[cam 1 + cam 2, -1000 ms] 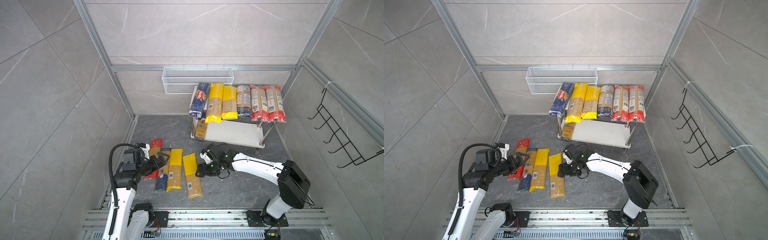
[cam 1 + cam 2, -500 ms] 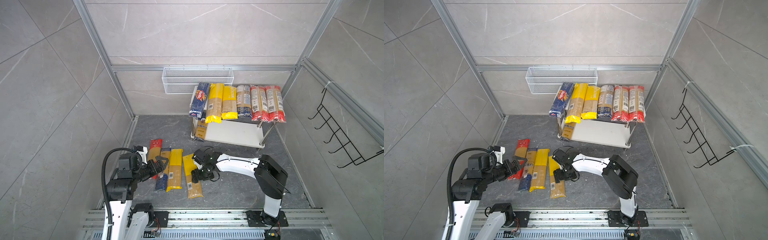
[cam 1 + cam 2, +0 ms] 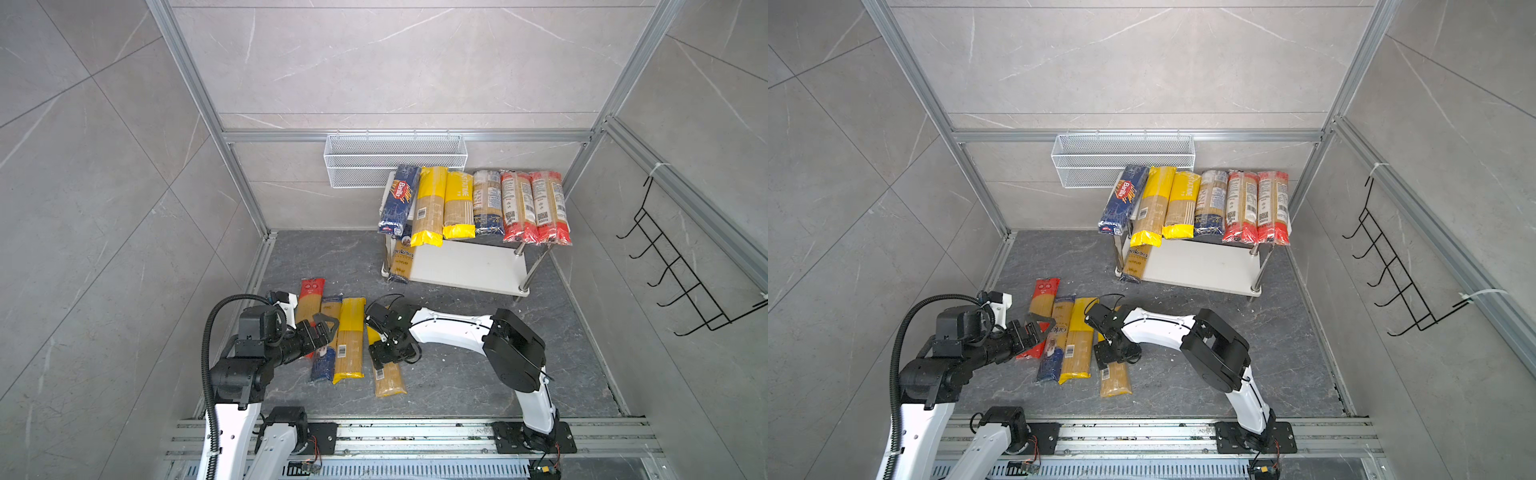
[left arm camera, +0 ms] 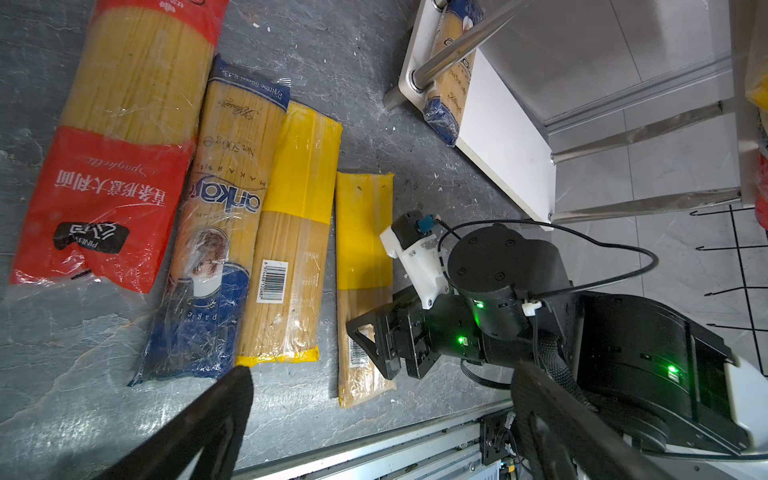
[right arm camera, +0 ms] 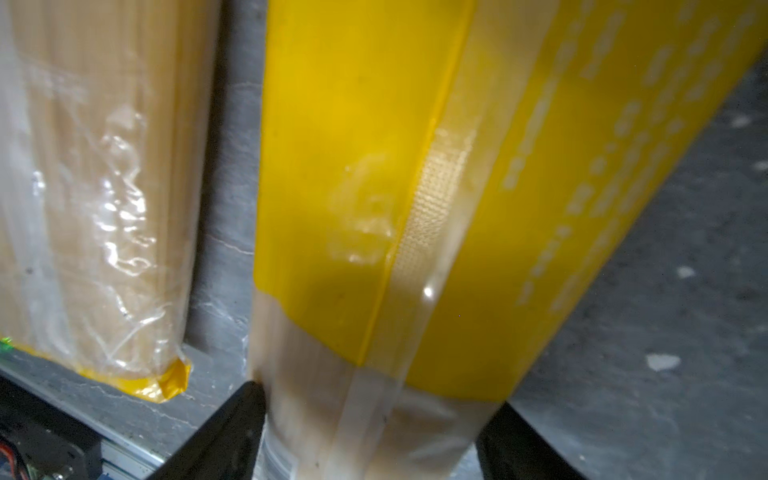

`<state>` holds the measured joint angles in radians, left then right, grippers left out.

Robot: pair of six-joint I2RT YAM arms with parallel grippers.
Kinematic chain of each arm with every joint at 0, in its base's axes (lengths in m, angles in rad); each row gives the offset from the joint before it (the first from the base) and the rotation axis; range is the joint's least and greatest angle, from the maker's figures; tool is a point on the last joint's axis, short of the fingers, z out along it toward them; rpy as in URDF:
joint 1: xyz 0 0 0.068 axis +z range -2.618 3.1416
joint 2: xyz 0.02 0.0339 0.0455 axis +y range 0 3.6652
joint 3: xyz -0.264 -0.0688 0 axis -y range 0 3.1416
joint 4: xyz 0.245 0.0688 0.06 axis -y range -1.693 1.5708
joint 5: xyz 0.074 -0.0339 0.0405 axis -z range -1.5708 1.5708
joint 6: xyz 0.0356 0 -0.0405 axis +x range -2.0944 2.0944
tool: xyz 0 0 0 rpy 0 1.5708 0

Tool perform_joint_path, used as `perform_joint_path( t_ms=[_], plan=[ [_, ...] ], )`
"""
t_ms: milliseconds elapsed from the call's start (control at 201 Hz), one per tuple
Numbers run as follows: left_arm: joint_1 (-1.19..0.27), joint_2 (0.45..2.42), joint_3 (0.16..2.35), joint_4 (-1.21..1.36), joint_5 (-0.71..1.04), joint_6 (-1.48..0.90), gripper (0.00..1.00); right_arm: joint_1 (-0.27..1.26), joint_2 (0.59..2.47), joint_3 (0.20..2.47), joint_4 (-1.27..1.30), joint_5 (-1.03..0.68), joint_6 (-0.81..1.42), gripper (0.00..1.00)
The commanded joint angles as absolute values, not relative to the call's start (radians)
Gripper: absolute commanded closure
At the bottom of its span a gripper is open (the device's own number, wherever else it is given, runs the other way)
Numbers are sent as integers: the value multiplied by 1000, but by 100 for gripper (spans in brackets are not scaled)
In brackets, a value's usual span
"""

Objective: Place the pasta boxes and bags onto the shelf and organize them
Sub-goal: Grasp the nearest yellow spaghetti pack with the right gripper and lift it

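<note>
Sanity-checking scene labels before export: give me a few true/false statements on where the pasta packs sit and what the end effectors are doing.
1. Six packs lie on the shelf's top board. True.
2. The shelf's lower board is bare. False: a navy-ended pack lies on it.
3. The left end effector grips a pack. False: the left end effector is open and empty.
4. The right end effector straddles a yellow-ended pack lying on the floor. True.

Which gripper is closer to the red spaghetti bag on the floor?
Left. The left gripper hangs open right above the near half of the red spaghetti bag; the right gripper straddles the yellow-ended bag at the floor row's opposite end.
</note>
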<state>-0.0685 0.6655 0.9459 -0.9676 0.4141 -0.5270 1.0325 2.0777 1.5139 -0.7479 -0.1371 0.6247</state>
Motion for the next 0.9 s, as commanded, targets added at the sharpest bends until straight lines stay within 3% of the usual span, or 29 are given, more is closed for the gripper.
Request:
perform_joint_path(
  t_ms=[0,174,294,463,637,677,896],
  plan=[
    [-85,673,990,-978,389,-504,0,1056,2161,1567,-798,-81,643,20],
    [-106,672,992,-983,358,-495,0,1078,2236,1649,-894,-43,659,21],
    [-115,681,1008,-989,333,-487,0,1078,2248,1643,-890,-63,672,27],
    [-120,699,1022,-983,327,-486,0,1077,2246,1610,-865,-96,687,66],
    [-121,707,1011,-977,314,-491,0,1069,2214,1555,-832,-126,696,90],
    [-121,711,1011,-973,314,-492,0,1069,2198,1543,-823,-131,697,100],
    [-121,768,1021,-917,339,-509,0,1038,2097,1413,-711,-204,727,100]
  ],
)
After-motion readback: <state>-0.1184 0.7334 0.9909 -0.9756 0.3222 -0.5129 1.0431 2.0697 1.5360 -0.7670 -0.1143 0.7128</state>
